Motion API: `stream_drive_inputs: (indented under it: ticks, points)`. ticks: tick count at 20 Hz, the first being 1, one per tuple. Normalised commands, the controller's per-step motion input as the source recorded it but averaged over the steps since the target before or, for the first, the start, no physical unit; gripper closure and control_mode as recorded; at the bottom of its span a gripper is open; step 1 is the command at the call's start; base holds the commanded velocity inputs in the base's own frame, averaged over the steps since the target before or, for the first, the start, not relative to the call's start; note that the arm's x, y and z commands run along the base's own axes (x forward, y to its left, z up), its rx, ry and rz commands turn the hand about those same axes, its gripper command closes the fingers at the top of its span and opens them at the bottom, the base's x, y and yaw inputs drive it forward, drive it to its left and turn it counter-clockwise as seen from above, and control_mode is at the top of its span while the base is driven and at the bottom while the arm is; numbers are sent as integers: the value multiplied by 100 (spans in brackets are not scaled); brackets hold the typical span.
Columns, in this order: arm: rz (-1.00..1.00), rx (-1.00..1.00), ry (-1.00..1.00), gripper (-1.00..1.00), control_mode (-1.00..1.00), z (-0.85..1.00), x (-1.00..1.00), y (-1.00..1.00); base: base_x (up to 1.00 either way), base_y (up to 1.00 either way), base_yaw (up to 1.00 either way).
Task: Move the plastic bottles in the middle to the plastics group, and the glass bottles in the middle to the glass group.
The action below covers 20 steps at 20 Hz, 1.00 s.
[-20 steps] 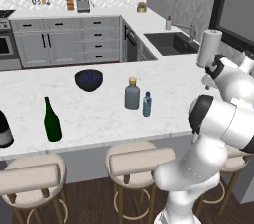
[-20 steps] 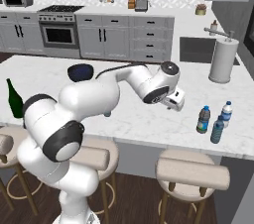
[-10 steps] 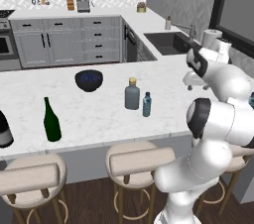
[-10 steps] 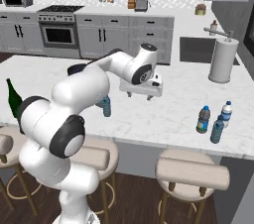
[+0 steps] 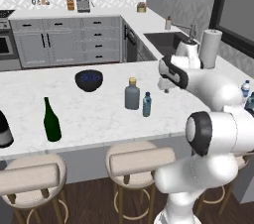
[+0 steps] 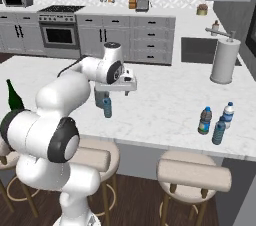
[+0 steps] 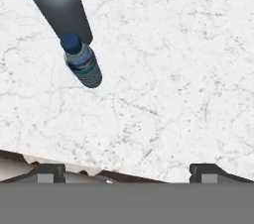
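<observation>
Dark bowl [image 5: 89, 80] behind grey bottle [image 5: 132, 94], small water bottle [image 5: 147, 105].

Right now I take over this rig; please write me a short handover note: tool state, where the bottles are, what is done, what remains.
Tool: open, empty, above the counter near the middle bottles.
Middle: small water bottle stands beside the grey bottle, close together; neither is gripped.
Plastics group: three water bottles at the counter's right end.
Glass group: green wine bottle and dark bottle at the left end.
Done: nothing visible for these two.
Left: water bottle to plastics, grey bottle to glass.
</observation>
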Motion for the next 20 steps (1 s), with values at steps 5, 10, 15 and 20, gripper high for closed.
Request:
stream_drive_inputs:
  ticks: [5, 10, 15, 20]
  points:
    - [-1, 0, -8, -100, -100, -16, 26, 52, 0, 0, 0]
    - [-1, 3, 3, -100, -100, 0, 26, 28, 0, 0, 0]
    - [-1, 1, -9, -100, -100, -5, 26, 40, 0, 0, 0]
    - [-3, 0, -4, -100, -100, -6, 41, 20, 0, 0, 0]
